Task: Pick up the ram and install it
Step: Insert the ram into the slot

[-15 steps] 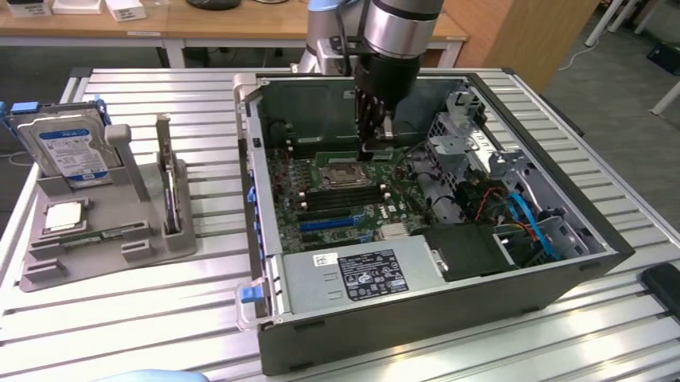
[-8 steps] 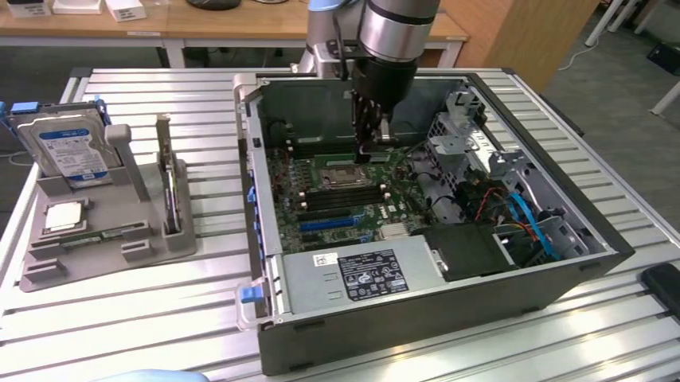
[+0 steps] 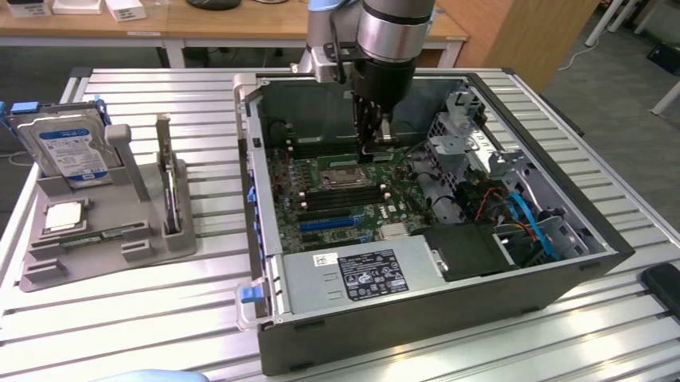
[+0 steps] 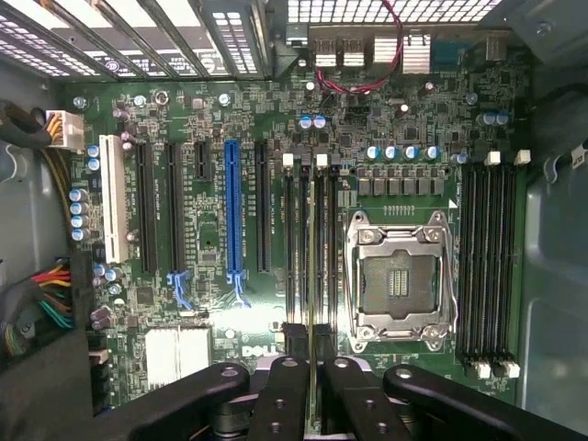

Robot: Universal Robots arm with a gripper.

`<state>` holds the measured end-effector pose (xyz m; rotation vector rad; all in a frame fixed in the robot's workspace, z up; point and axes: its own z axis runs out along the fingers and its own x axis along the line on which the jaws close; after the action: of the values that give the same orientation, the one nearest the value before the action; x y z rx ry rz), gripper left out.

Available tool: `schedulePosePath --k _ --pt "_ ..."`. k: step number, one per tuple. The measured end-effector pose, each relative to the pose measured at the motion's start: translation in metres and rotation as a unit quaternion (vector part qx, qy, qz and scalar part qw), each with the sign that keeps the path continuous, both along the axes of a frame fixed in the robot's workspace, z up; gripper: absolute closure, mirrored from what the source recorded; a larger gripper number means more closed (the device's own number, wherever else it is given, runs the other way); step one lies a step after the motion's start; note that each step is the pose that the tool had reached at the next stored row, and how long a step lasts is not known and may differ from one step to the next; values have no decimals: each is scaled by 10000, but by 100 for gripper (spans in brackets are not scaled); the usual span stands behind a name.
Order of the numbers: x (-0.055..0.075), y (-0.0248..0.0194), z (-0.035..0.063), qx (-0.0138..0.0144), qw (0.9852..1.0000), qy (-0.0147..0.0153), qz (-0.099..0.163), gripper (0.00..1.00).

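My tool (image 4: 313,397) was pinched nearly shut on the ram (image 4: 313,303), held edge-down over the memory slots (image 4: 296,248) to line it up for seating.

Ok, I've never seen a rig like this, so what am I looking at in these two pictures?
A silver-and-black robot arm reaches into an open black computer case lying on a slatted metal table. One picture comes from a camera off the arm, the other from its wrist. Its black gripper is shut on a thin green ram stick, seen edge-on along the long black slots of the green motherboard. On the exterior view's left, a grey holder carries a silver hard drive.
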<state>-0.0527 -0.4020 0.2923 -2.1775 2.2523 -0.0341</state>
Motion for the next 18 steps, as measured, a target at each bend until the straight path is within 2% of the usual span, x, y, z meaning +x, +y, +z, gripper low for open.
schedulePosePath --k 4,7,14,18 --pt "0 -1 -3 -1 10000 3 1 87" --pt "-1 0 -28 -2 10000 18 0 87" --pt "-9 13 -127 -35 10000 42 0 87" --pt "-22 16 -186 -43 10000 46 0 87"
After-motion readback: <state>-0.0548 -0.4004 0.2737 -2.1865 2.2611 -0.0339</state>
